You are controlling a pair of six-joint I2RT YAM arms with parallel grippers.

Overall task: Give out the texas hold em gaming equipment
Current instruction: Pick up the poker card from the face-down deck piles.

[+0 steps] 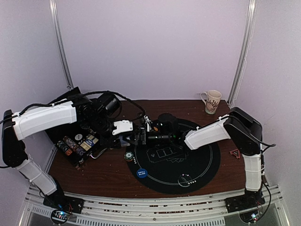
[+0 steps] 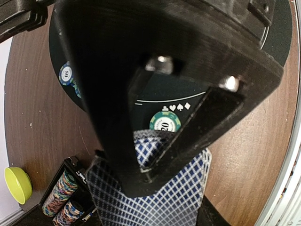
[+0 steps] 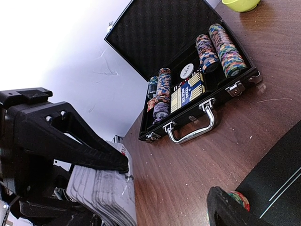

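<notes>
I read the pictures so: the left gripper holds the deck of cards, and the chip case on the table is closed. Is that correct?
Not quite. The left gripper does hold the deck of cards, but the chip case is open: the right wrist view shows its lid raised and rows of chips inside.

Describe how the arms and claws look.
The left arm and right arm have white shell segments, black joints and loose black cables. The left claw and right claw are matte black with wedge-shaped fingers.
</notes>
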